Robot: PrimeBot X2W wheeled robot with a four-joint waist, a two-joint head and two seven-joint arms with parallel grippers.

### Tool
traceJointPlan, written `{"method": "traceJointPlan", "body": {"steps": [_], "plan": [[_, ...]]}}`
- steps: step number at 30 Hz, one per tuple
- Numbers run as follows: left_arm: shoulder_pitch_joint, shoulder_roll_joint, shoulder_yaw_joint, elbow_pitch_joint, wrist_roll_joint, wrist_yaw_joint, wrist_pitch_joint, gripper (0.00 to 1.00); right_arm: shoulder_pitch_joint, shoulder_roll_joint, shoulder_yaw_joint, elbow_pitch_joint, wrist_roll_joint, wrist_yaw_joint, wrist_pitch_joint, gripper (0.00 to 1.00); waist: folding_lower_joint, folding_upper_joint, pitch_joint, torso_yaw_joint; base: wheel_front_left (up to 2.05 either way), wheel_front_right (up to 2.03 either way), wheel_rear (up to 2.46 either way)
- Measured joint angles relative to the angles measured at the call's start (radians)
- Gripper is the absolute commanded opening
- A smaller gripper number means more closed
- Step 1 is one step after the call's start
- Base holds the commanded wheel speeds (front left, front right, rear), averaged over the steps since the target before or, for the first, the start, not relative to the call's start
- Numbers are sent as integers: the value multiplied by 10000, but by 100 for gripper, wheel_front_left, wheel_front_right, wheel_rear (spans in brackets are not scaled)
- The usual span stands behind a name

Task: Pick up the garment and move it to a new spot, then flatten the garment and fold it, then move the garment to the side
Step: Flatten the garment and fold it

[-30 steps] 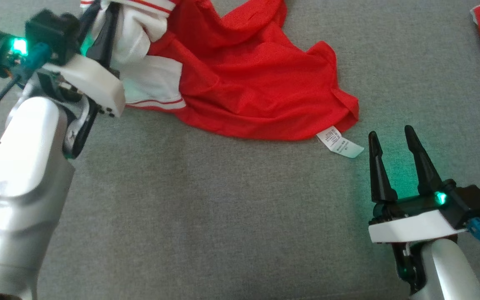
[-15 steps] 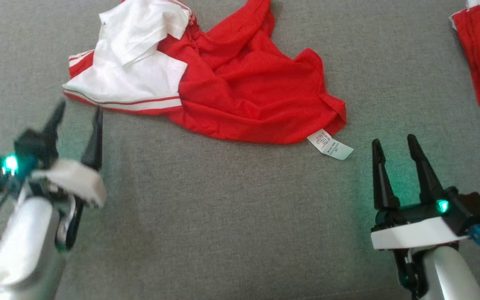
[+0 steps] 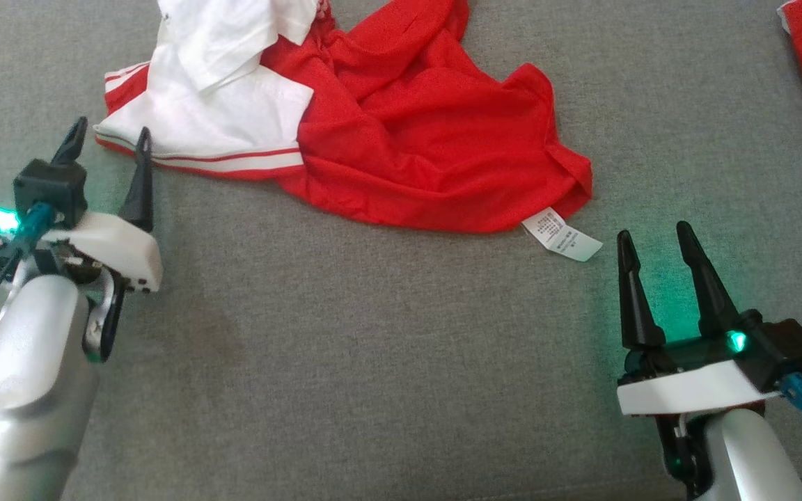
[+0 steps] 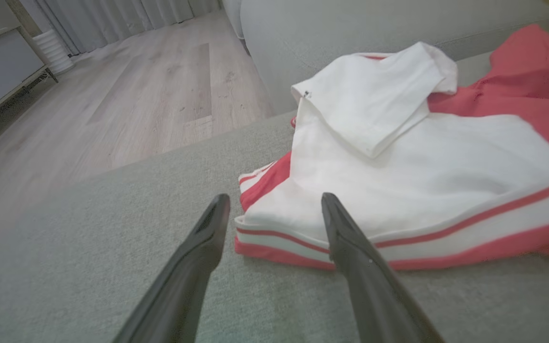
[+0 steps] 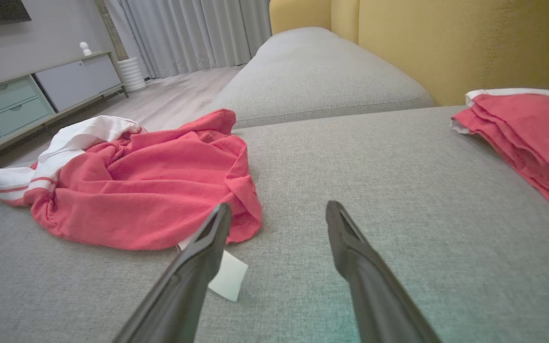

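**Left gripper** (image 3: pixel 111 132): jaws spread wide, nothing between them. It hovers low over the seat at the left end of the garment. The corner of the striped hem lies just ahead of the fingertips (image 4: pixel 330 209). Contact with the cloth cannot be made out.

**Right gripper** (image 3: pixel 654 233): jaws likewise parted and empty. It is poised over bare upholstery near the garment's right end, with the fingers pointing away from the robot.

**Garment** (image 3: pixel 429 139): a red jersey top, crumpled and unfolded, lying on the seat between and beyond the two grippers.
- White panel (image 3: pixel 220 118): at the left end, edged with red stripes, with one white flap turned over on top of it.
- Care label (image 3: pixel 561 234): white, sticks out flat from the lower right hem, near the right gripper's left finger.

**Sofa seat** (image 3: pixel 373 348): grey woven fabric that bears everything listed.

**Second red cloth** (image 5: pixel 527 138): folded into a stack at the far right of the seat, well apart from the garment, against the yellow backrest (image 5: pixel 446 43).

**Surroundings:** wooden floor (image 4: pixel 136 105), pale curtains (image 5: pixel 193 33) and a low cabinet (image 5: pixel 26 100) beyond the sofa.
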Motion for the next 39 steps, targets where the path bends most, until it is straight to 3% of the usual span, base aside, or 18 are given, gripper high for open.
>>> {"method": "traceJointPlan", "body": {"steps": [3,10,11,13,21,25,30,34,35,37,39], "plan": [[-287,-67,4,767,-27,-29,2,100,-17,0,13,-21,0,0,0,100,0,0,80,-45,0,0,0],[-807,-487,324,1983,-1030,-755,-48,100,-112,0,33,-104,-2,0,0,100,0,0,382,-86,0,0,0],[-932,-537,359,2119,-1114,-838,-94,80,-113,0,33,-107,-2,0,0,100,0,0,433,-80,0,0,0],[-1133,-608,366,2326,-1214,-988,-268,0,-119,0,33,-113,-31,0,0,100,0,0,542,-64,0,0,0],[-1160,-792,376,2627,-1356,-1160,-1283,0,-304,0,21,-79,-77,0,0,100,1,0,479,10,0,0,0],[-313,-911,384,2236,-1509,-1160,-1751,0,-288,0,19,21,-73,0,0,100,0,0,160,110,0,0,0],[1358,-1018,359,548,-1732,-936,-1764,0,-205,0,71,123,-38,0,0,100,-1,0,-389,440,0,0,0],[2551,-1014,345,-832,-2033,-654,-1139,0,-9,0,102,159,19,0,0,100,-1,0,-676,707,0,0,0],[2853,-1001,343,-1141,-2088,-589,-951,15,19,0,107,165,19,0,0,100,-2,0,-725,769,0,0,0],[3393,-915,330,-1678,-2197,-422,-577,100,50,0,148,180,19,0,0,100,-1,0,-798,864,0,0,0],[3732,-709,332,-2230,-2138,-169,-399,100,50,0,171,182,19,0,0,100,-2,0,-799,899,0,0,0]]}}
